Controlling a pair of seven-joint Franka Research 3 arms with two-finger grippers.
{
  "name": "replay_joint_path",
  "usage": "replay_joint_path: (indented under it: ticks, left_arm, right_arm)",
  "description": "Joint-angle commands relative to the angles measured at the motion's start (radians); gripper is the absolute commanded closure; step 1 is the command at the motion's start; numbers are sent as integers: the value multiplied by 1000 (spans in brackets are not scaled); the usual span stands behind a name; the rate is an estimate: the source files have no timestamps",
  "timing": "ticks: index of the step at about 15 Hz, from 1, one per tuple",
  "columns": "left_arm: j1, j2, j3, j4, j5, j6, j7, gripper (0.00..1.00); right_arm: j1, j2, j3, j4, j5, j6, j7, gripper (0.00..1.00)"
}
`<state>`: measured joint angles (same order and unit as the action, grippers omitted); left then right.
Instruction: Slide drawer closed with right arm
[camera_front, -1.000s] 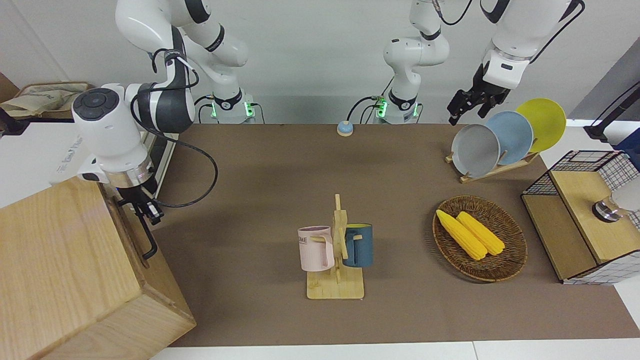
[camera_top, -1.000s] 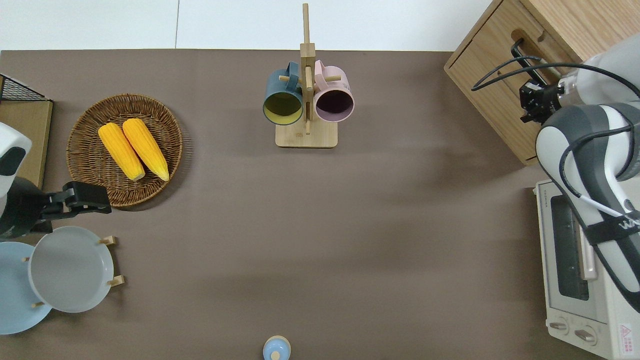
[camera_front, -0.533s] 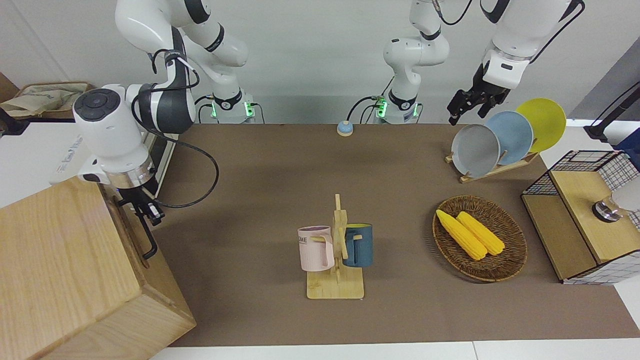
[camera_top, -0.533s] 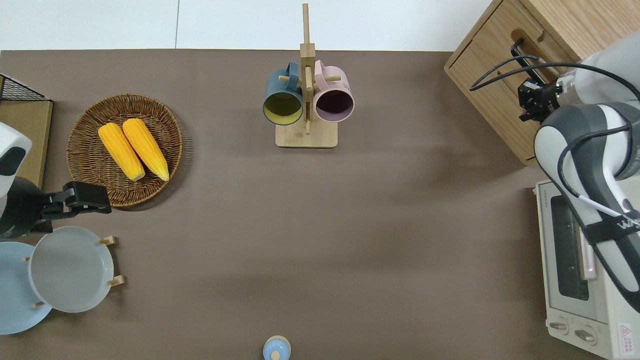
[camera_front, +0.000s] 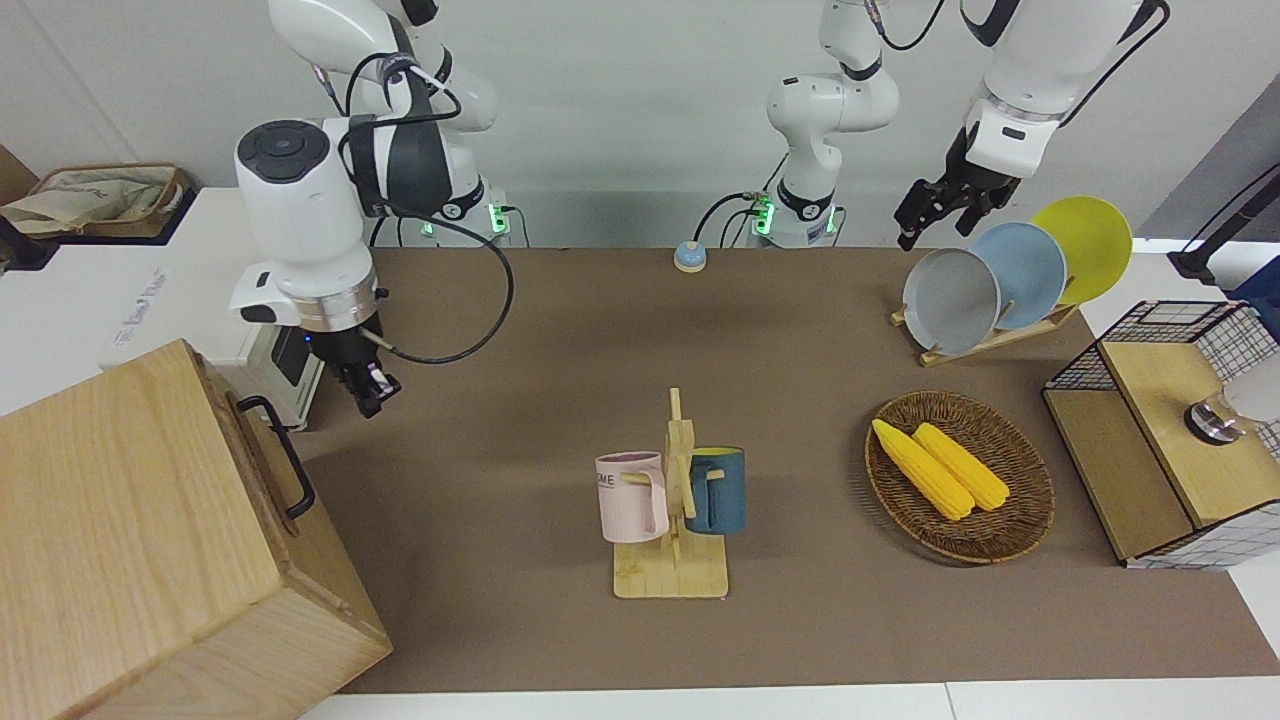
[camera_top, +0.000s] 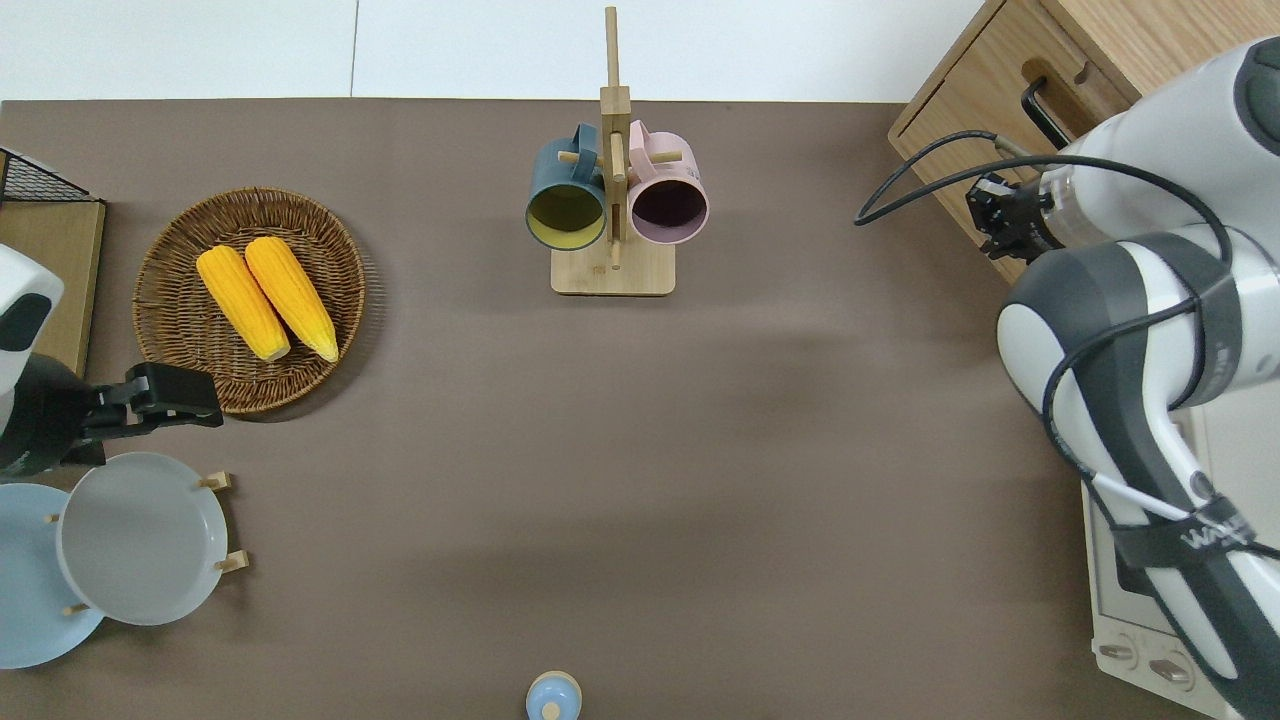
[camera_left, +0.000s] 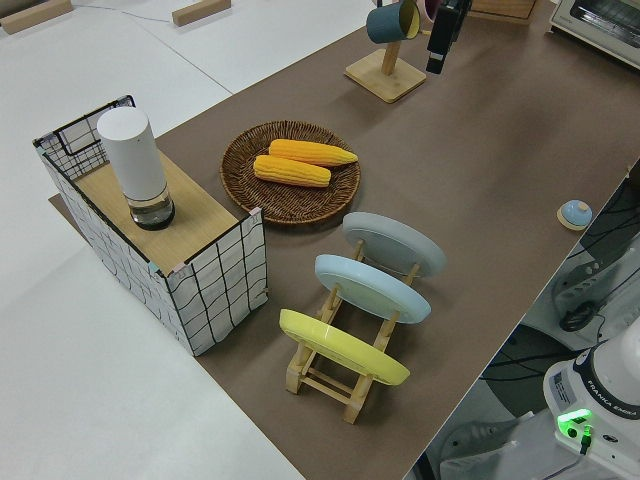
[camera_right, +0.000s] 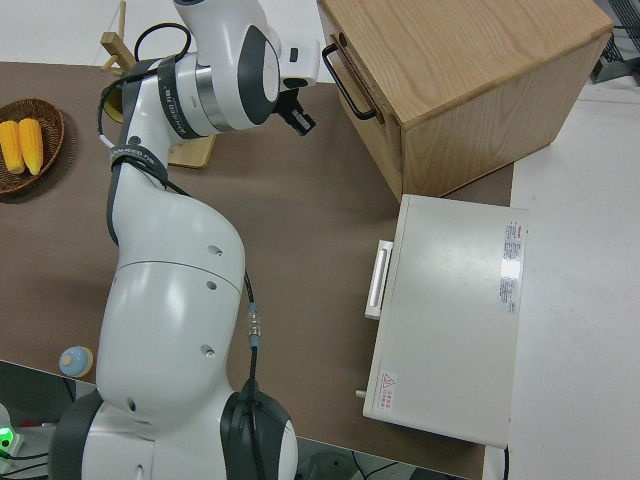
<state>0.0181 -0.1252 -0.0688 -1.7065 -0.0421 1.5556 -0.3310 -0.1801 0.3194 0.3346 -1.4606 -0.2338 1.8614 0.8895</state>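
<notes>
The drawer sits flush in the front of the pale wooden cabinet at the right arm's end of the table. Its black bar handle is free, also visible in the overhead view and the right side view. My right gripper hangs in the air a short way off the drawer front, touching nothing. It looks shut and empty, and appears again from overhead and from the right side. The left arm is parked.
A white toaster oven stands beside the cabinet, nearer to the robots. A mug rack with pink and blue mugs stands mid-table. A wicker basket with corn, a plate rack and a wire shelf occupy the left arm's end.
My right gripper has come off the drawer handle, risen and moved away from the cabinet toward the middle of the table. The left arm has not moved.
</notes>
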Motion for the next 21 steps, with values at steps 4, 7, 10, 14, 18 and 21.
replay_joint_path:
  ticks: [4, 7, 10, 14, 18, 21]
  left_arm:
    - [-1, -8, 4, 4, -1, -15, 9, 7]
    - [-1, -8, 4, 4, -1, -17, 10, 7]
    - [-1, -8, 4, 4, -1, -17, 9, 7]
    - [-1, -8, 4, 4, -1, -15, 9, 7]
    - [-1, -8, 4, 4, -1, -15, 9, 7]
    - [-1, -8, 4, 4, -1, -15, 9, 7]
  right_arm:
    - [33, -151, -6, -102, 74, -88, -263, 393]
    - [33, -207, -6, -119, 108, -135, -383, 15]
    - [47, -247, -25, -121, 156, -203, -504, 15]
    - [44, -325, -57, -176, 208, -231, -607, 15]
    - [27, -384, -72, -179, 238, -286, -714, 15]
    - [77, -385, -146, -172, 263, -304, -745, 15]
